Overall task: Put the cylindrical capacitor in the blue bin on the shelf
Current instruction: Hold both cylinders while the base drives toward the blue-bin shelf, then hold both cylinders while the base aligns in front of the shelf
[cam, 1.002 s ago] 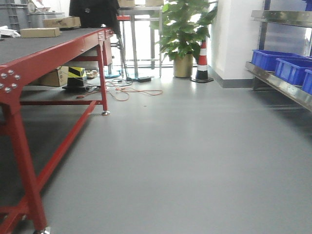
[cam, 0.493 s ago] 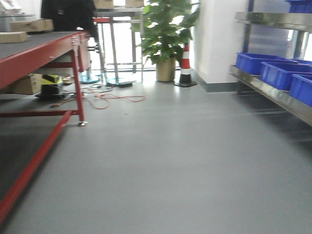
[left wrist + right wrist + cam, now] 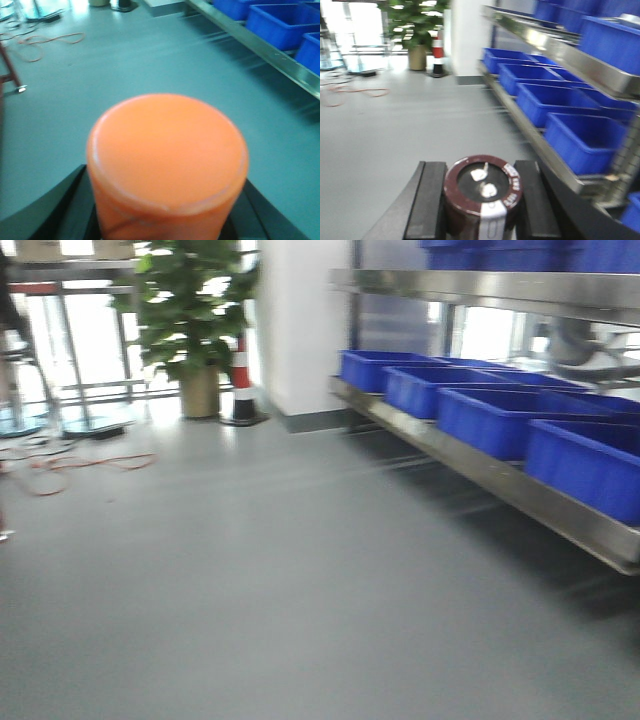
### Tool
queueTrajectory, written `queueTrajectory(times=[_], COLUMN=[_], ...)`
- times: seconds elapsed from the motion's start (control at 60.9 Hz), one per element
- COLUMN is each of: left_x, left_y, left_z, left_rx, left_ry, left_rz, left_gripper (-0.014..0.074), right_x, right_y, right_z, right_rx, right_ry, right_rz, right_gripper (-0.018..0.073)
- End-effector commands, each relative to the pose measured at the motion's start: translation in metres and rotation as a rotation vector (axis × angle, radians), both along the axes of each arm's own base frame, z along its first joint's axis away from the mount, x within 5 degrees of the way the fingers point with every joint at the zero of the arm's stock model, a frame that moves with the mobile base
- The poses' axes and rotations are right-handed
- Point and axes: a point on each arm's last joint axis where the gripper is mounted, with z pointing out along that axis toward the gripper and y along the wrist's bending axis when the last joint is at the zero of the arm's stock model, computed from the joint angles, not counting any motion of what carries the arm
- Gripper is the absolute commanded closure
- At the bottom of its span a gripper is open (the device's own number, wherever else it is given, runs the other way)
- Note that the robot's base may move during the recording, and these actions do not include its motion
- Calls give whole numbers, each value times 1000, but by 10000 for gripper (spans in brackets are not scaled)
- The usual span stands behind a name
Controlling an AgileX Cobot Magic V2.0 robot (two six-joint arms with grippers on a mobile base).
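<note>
A potted plant (image 3: 195,315) and striped cone (image 3: 240,380) stand by a white pillar (image 3: 295,330) on grey floor (image 3: 250,590), daylight behind.

No words or numbers can be read in these pictures. The dark brown capacitor (image 3: 482,192) has small white letters on the rim of its top. It also has a white strip down its side. Both are too blurry to make out.
</note>
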Motion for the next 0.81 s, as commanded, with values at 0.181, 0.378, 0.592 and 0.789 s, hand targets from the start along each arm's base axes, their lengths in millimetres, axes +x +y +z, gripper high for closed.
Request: queueTrajectory(times=[0.181,0.378,0.592,0.789], left_x=[-1,-1,-1,-1], left_y=[-1,-1,-1,-1], left_z=[3,3,3,3], left_rx=[-2,-2,-2,-2], left_ry=[-24,-24,-24,-24], left_rz=[-12,-12,-12,-12], left_gripper=[708,708,708,708], right_x=[0,0,0,0], right_y=[0,0,0,0], right_z=[4,4,4,4], right_rx=[-5,-5,-5,-5], right_ry=[-28,-28,-28,-28], right_rz=[-2,-2,-2,-2], right_gripper=[721,721,721,721])
